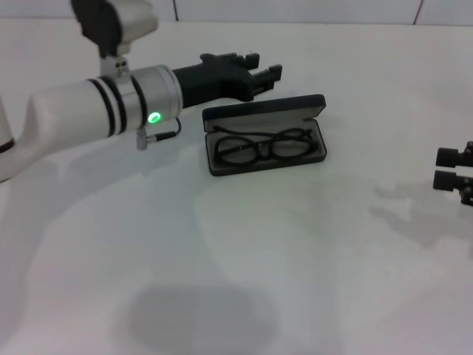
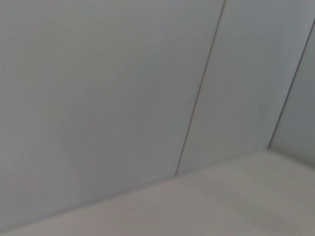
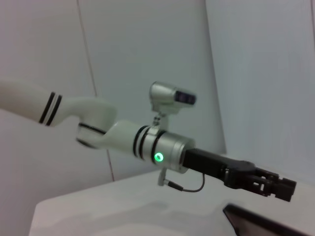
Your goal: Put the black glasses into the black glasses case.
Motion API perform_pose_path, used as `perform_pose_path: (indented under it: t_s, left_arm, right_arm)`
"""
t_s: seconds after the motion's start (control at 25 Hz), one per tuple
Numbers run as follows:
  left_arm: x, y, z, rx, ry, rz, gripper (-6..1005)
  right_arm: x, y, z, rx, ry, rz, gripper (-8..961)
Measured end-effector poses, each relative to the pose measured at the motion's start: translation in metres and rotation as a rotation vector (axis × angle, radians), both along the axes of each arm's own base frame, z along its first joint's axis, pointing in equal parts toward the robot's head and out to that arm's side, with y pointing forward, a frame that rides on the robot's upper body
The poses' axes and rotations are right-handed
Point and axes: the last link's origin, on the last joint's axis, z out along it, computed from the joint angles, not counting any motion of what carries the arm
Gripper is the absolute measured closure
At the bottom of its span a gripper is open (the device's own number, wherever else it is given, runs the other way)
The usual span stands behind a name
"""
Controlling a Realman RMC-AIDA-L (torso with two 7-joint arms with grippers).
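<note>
Left gripper (image 1: 264,68), its fingers apart and holding nothing, hovers just behind the raised lid of the black glasses case (image 1: 264,134). That case lies open on the white table (image 1: 310,244), and the black glasses (image 1: 262,145) rest folded inside its lower tray. Far off at the table's right edge hovers the right gripper (image 1: 454,168), fingers parted and empty.

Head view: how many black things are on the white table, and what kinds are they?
Black glasses: 1, lying inside the case
Black glasses case: 1, lid open
Robot pincers: 0, both are in the air above the table
Total: 2
</note>
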Motion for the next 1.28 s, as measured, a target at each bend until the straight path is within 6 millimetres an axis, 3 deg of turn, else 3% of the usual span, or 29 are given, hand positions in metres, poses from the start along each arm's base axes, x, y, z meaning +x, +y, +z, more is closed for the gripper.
perform_pose_path:
  t_s: [0.56,0.8,0.92,1.12,1.28]
  left_arm:
    - [-0.007,-0.02,-0.03,-0.136,0.16,-0.026,516]
    - [-0.013,-0.026,-0.032,-0.141,0.159,-0.025,515]
    - [-0.014,-0.03,-0.029,-0.123,0.14,-0.049,515]
    - [0.01,-0.053,-0.015,-0.194,-0.043,-0.21,515]
    - [0.01,-0.079,0.011,-0.262,-0.193,-0.351,508]
  right_arm:
    - [0.006,-0.009,-0.009,-0.013,-0.034,-0.013,640]
    - [0.004,-0.008,-0.011,-0.012,-0.034,-0.007,641]
    - [0.002,-0.007,-0.011,-0.008,-0.026,-0.004,640]
    - [-0.006,-0.004,-0.011,0.033,0.02,0.034,640]
    - [-0.013,-0.003,-0.014,0.082,0.064,0.066,587]
